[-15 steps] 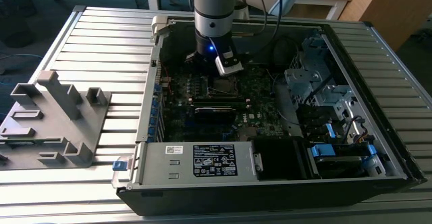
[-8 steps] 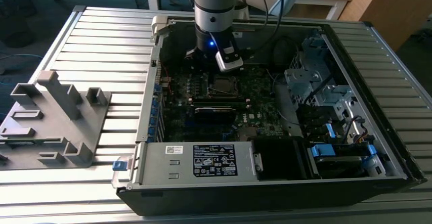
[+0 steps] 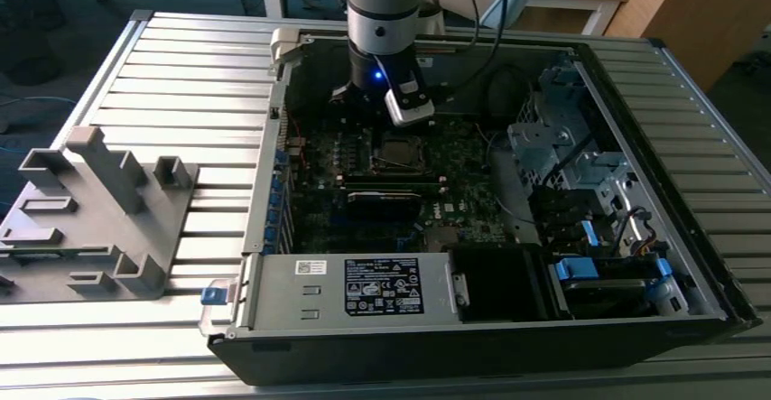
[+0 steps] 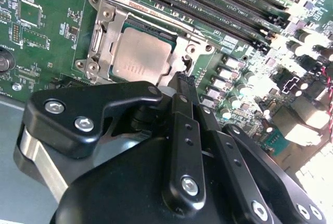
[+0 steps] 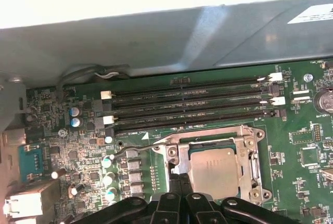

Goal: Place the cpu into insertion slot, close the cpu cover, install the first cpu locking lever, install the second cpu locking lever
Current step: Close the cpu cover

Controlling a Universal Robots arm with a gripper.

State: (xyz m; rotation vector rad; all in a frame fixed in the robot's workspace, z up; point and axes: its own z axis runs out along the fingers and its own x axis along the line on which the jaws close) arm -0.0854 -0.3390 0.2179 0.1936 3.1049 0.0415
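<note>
The cpu [image 4: 140,52] is framed by the lowered cover [image 4: 101,29]. The fingers [image 4: 182,115] are pressed together, empty, at the cover's 10 o'clock in the exterior view.

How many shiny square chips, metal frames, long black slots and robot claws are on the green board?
dull silver square chip: 1
silvery metal hinged frame over the chip: 1
long black memory slots: 4
black robot claw: 1
Total: 7
</note>
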